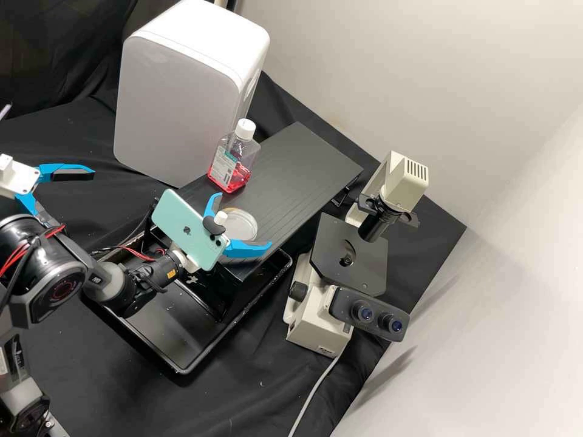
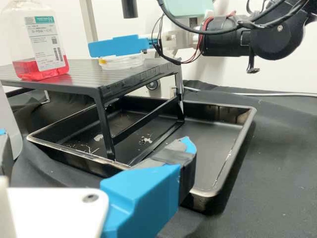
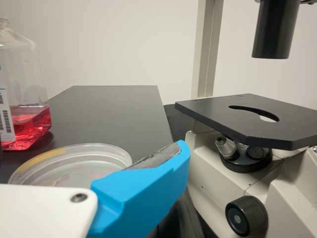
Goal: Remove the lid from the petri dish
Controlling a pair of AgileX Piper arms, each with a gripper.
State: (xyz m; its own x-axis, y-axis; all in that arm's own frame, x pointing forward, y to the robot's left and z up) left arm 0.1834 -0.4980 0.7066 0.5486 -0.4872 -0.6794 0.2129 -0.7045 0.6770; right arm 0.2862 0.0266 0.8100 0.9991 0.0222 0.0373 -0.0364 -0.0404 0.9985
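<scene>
The clear petri dish (image 1: 241, 223) with its lid on sits near the front edge of a black raised shelf (image 1: 297, 164). My right gripper (image 1: 234, 227) is open, one blue finger on each side of the dish, with nothing gripped. The right wrist view has the dish (image 3: 69, 161) just beyond my blue finger (image 3: 143, 188). In the left wrist view the dish (image 2: 121, 60) lies under the right gripper's blue finger (image 2: 119, 45). My left gripper (image 1: 64, 195) hangs open and empty at the far left, well away from the shelf, its finger (image 2: 148, 198) over the black cloth.
A flask of red liquid (image 1: 232, 158) stands on the shelf behind the dish. The shelf stands in a black tray (image 1: 200, 355). To the right is a white microscope (image 1: 352, 261), with a white box (image 1: 188, 85) at the back.
</scene>
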